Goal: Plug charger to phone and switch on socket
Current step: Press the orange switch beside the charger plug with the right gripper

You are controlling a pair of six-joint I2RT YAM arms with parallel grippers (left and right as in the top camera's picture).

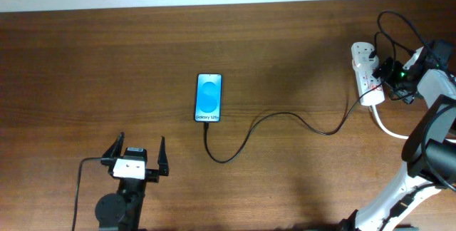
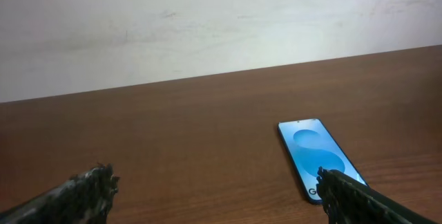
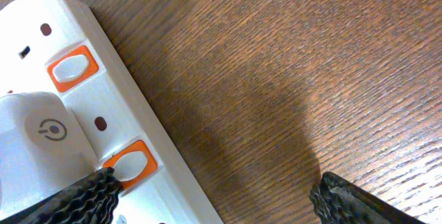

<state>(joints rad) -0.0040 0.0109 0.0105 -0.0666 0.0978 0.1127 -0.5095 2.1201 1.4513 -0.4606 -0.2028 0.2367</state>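
My right tool (image 3: 214, 186), spread wide, has one finger (image 3: 76, 200) at the socket's (image 3: 114, 96) orange switch (image 3: 131, 163), placed to press it.

You've got two different-looking arms. Left arm (image 1: 112, 208): black round joint housing, thin black cable (image 1: 77, 188) off its side, white block (image 1: 130, 165) behind the left gripper (image 1: 141, 140). Right arm (image 1: 436, 85): white links, bulky black joints, black cable loops (image 1: 394, 18) above the right gripper (image 1: 385, 74), and a small green light (image 1: 403, 74) beside it. Fingers are black on both. Close up, you'll see rough, knurled pads on the left (image 2: 77, 195) and on the right (image 3: 356, 202).
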